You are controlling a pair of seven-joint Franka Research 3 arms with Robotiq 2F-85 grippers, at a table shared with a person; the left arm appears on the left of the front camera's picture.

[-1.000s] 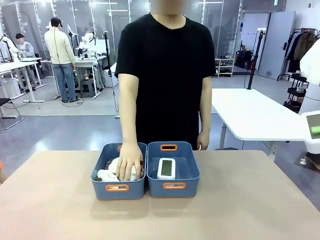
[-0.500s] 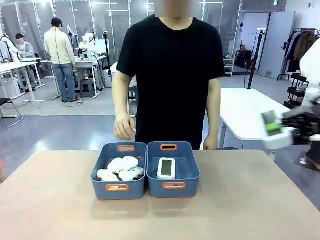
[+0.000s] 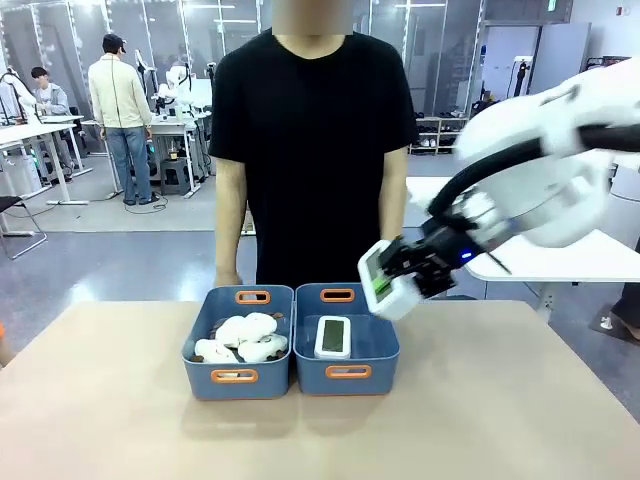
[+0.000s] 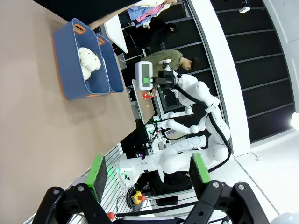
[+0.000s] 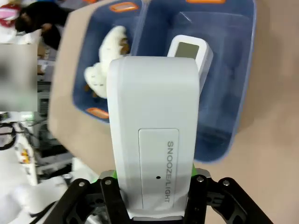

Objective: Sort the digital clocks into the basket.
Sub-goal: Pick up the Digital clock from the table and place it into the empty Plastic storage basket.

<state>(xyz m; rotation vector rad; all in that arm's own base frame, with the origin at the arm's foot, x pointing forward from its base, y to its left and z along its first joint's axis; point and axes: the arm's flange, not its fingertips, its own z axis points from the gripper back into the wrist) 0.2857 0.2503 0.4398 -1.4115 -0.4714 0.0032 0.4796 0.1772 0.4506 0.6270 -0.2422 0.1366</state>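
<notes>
**Two clocks, two bins — one clock in the air**

Two digital clocks show. One clock lies screen-up in the right-hand basket; the held clock hangs above that basket's far right corner, clamped in the right gripper, whose jaws are closed on it. In the right wrist view the held clock is seen from its top edge, where the print reads "SNOOZE/LIGHT"; its screen is hidden there, and the gripper's green pads are nearly covered by the clock's body.

Two identical blue-grey bins stand touching side by side on the bench. The left bin holds a heap of white plush toys with brown bits — their number cannot be told.

The left gripper hovers above the bench, well apart from the bins, jaws wide and holding nothing.

One person in a black shirt stands at the far edge, hands partly hidden behind the bins and the right arm.
</notes>
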